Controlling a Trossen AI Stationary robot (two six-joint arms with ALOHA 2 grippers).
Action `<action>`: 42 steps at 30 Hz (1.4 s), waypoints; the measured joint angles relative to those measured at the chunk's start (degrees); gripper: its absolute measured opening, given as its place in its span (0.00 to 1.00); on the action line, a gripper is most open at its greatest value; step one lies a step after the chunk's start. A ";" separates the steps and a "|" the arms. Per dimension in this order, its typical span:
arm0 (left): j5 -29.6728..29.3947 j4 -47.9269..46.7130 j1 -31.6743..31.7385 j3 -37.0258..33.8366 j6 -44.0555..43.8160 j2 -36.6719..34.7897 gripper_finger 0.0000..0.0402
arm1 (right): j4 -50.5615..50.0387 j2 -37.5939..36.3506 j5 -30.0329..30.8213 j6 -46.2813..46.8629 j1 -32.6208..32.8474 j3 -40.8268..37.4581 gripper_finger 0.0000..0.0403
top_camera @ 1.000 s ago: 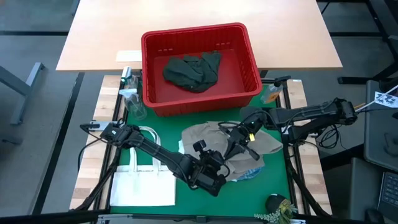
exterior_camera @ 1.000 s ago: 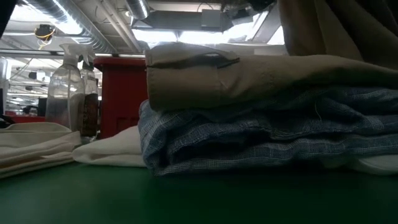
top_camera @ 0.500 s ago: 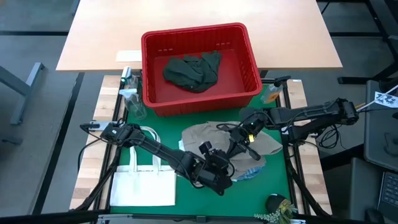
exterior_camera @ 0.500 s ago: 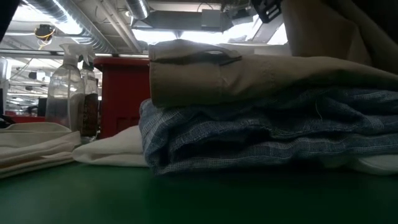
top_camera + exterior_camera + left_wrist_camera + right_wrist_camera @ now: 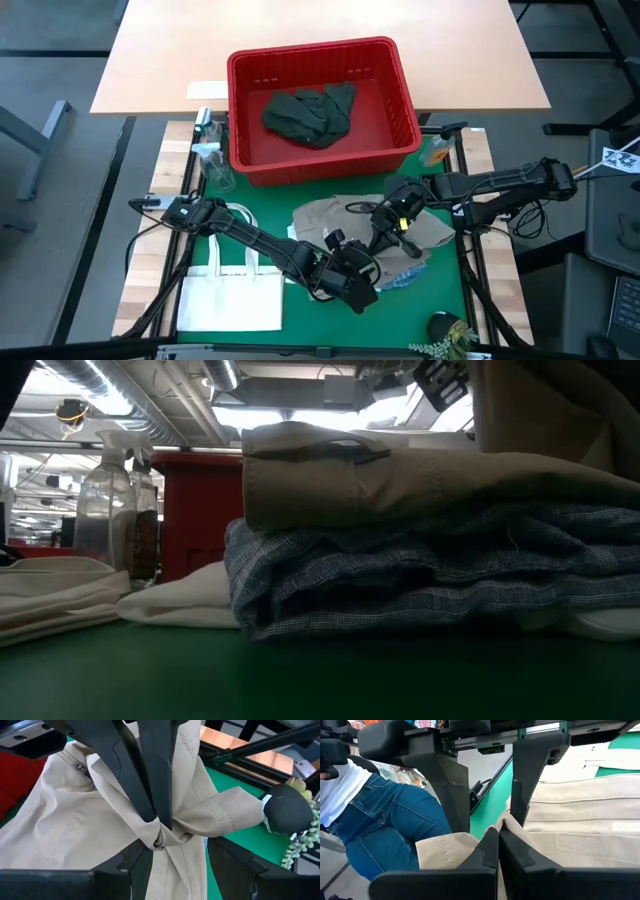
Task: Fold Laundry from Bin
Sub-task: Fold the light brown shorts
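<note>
A beige garment (image 5: 345,218) lies on a blue-and-white striped one (image 5: 420,575), which rests on white cloth (image 5: 185,600) on the green mat. My right gripper (image 5: 495,845) is shut on a raised bunch of the beige cloth. My left gripper (image 5: 175,865) is open just near of it, one finger on either side of the hanging beige strip, touching nothing that I can see. The red bin (image 5: 405,105) at the far side holds a dark green garment (image 5: 310,112). My right gripper pinches a gathered fold of the beige garment (image 5: 161,840) between its two fingers, several layers bunched together. The fingers slant down from the table's right. The held part is raised and the cloth fans out from it, while the rest lies on the striped garment.
A flat white tote bag (image 5: 230,290) lies at the near left. Spray bottles (image 5: 212,160) stand left of the bin. A small plant (image 5: 450,335) sits at the near right corner. A person in jeans (image 5: 395,830) stands beyond the table's near edge.
The raised part of the beige garment has drawn toward the table's right, with a dark piece of an arm now showing above the stack. The folded stack has stayed where it was. My left gripper has turned a little beside the cloth.
</note>
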 joint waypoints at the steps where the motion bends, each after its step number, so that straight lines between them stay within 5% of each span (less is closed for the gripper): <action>1: 0.04 0.00 0.16 0.00 -0.42 0.00 0.45 | 0.00 0.00 0.02 0.02 0.00 0.00 0.01; 10: 0.33 0.07 1.58 0.00 -2.73 0.00 0.40 | -0.09 0.00 0.02 0.16 -0.02 0.00 0.01; 23: 2.38 -0.50 2.06 0.00 -3.04 0.00 0.04 | -0.09 0.02 -0.46 3.36 0.00 0.00 0.01; 30: 2.38 -0.24 2.07 0.00 -2.98 0.00 0.05 | 0.07 0.02 -2.41 4.44 -0.04 0.00 0.02; 38: 2.38 -0.70 2.09 0.00 -2.98 0.00 0.03 | -0.17 0.07 -2.76 5.58 0.00 0.03 0.25; 42: 2.16 -0.24 2.17 0.00 -2.98 0.00 0.03 | -10.17 -0.40 -3.51 4.65 -0.91 4.16 0.36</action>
